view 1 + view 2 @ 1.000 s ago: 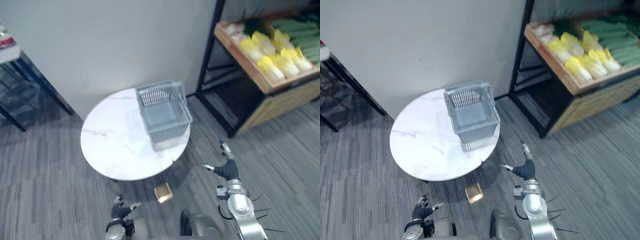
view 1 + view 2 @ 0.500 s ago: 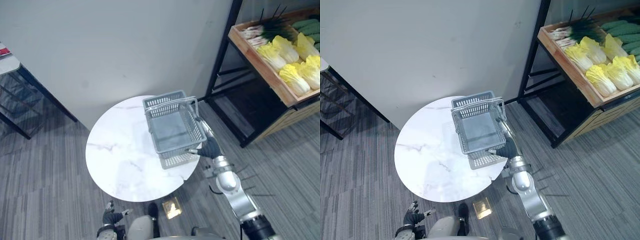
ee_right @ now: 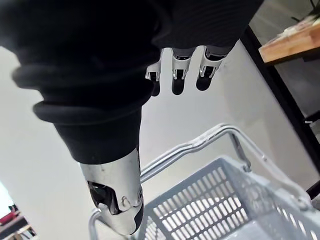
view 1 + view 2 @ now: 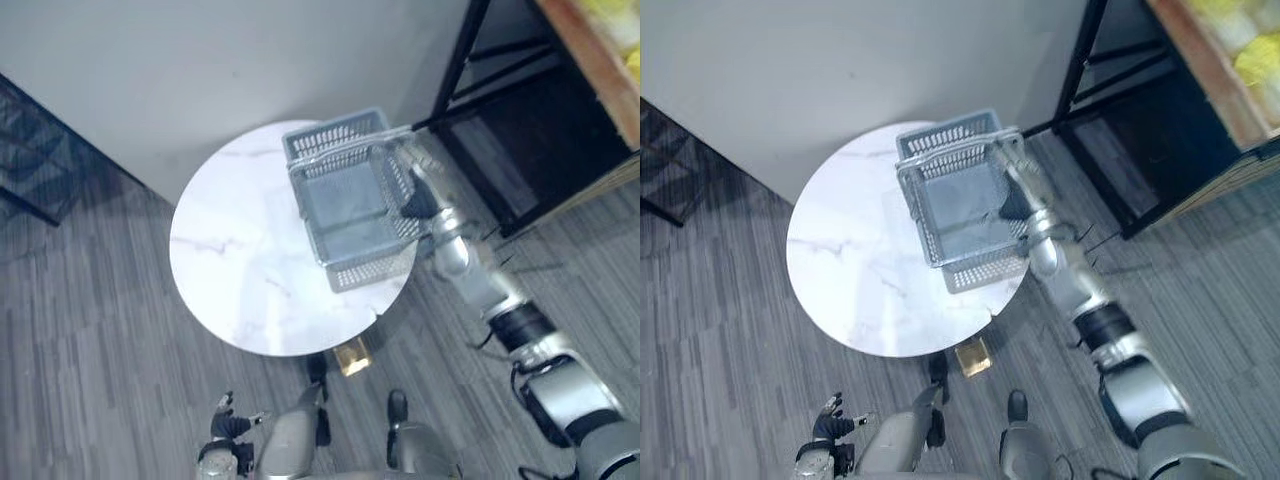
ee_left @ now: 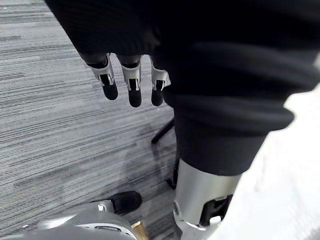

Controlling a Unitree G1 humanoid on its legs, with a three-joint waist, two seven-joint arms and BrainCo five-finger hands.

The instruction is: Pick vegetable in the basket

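Grey carpet (image 4: 100,330) underfoot; round white marble table (image 4: 230,270) carries the grey mesh basket (image 4: 365,272), which holds nothing. My right hand (image 4: 418,200) sits over the basket's right rim near its handle (image 3: 200,145); fingers straight, apart, clamped on nothing. My left hand (image 5: 131,80) hangs low over the carpet, fingers straight. Yellow-green vegetables (image 4: 1252,55) lie in the wooden crate (image 4: 1210,70), well apart from the basket.
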